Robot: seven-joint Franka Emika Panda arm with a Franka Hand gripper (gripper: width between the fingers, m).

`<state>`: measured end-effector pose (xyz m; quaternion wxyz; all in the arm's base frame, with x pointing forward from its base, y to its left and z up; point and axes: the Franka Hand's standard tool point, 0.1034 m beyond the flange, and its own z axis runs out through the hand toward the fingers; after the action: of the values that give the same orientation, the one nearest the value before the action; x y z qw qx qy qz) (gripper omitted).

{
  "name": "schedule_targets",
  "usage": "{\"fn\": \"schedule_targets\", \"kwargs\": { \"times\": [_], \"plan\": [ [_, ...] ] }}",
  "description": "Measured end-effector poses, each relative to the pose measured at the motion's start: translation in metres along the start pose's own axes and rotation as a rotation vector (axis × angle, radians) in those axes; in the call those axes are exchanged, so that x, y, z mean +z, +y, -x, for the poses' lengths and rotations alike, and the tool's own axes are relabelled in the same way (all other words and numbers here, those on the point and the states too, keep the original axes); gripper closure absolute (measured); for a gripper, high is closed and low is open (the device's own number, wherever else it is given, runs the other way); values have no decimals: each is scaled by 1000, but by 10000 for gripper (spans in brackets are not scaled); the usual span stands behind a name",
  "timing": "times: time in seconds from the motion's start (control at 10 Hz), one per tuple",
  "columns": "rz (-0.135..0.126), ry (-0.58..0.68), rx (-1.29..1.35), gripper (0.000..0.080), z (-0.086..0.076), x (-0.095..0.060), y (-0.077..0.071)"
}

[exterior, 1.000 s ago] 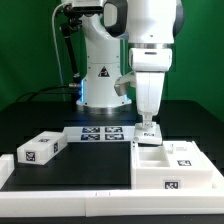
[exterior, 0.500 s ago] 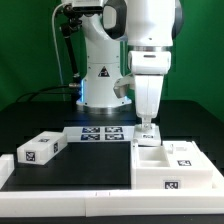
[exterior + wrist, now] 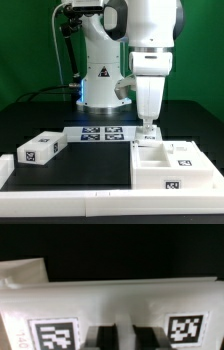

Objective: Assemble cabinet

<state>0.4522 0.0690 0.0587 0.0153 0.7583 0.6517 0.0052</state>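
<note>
The white cabinet body (image 3: 165, 168) lies on the black mat at the exterior view's right, with square tags on its top and front. My gripper (image 3: 148, 129) points straight down at the body's rear edge. In the wrist view a white panel (image 3: 120, 297) fills the lower half of the frame, with two tags on it. My dark fingers (image 3: 107, 338) stand either side of a thin white wall, so the gripper (image 3: 125, 338) is shut on a white piece separate from the cabinet body. A smaller white tagged block (image 3: 40, 150) lies apart at the exterior view's left.
The marker board (image 3: 100, 133) lies flat at the back centre, just beside the gripper. A low white border (image 3: 60, 186) runs along the front of the mat. The robot base (image 3: 100, 75) stands behind. Another white surface (image 3: 22, 272) shows beyond the panel.
</note>
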Motion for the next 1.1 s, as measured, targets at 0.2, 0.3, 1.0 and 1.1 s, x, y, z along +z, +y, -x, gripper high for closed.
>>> {"fn": "schedule_targets", "kwargs": {
  "times": [0.2,0.3,1.0,1.1],
  "plan": [
    [0,0,0,731,0,0,0],
    [0,0,0,731,0,0,0],
    [-21,-18,-35,731,3,-1,6],
    [-23,-19,-42,731,4,0,6]
  ]
}}
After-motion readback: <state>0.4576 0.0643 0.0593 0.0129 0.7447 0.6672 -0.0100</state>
